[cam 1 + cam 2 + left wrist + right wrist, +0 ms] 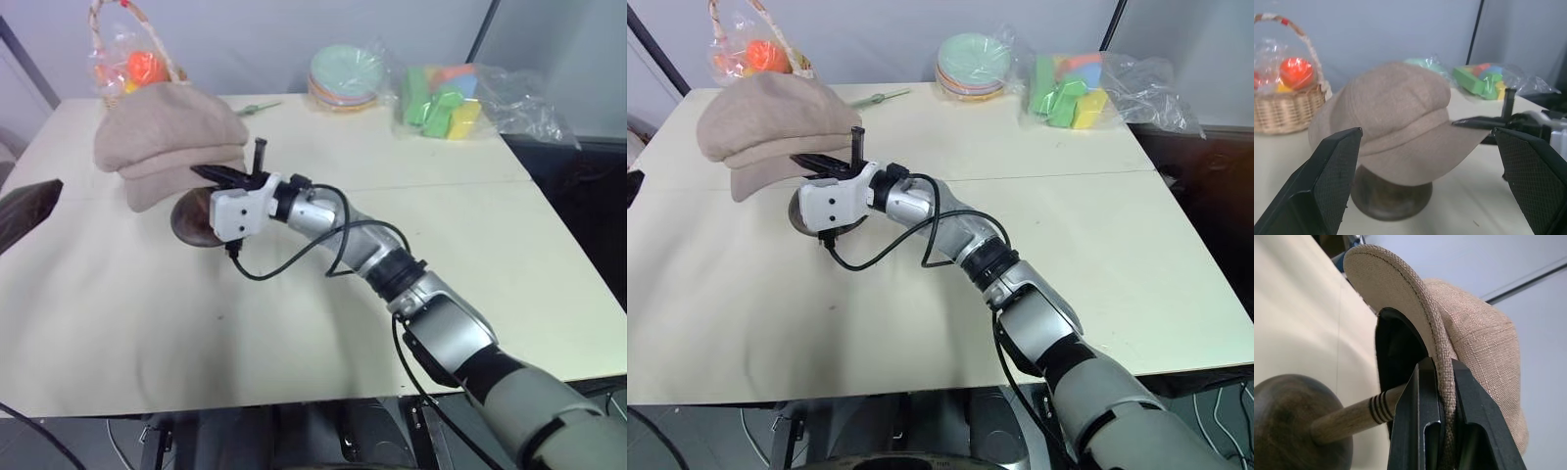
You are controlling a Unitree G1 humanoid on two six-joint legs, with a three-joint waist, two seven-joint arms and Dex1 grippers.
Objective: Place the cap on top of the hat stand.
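The beige cap (167, 137) sits over the top of the dark wooden hat stand (1391, 200), hiding its disc. The stand's round base (191, 227) shows below the brim, and its stem (1352, 416) runs up into the cap's dark lining. My right gripper (1442, 367) reaches in from the right, level with the brim, and is shut on the brim's stitched edge. My left gripper (1426, 132) hangs open to the left of the cap, its two black fingers (1332, 171) wide apart and touching nothing.
A wicker basket (132, 59) with wrapped orange fruit stands at the back left of the table. A stack of pale plates (348, 78) and a bag of coloured blocks (446, 98) are at the back right. A thin green object (257, 108) lies behind the cap.
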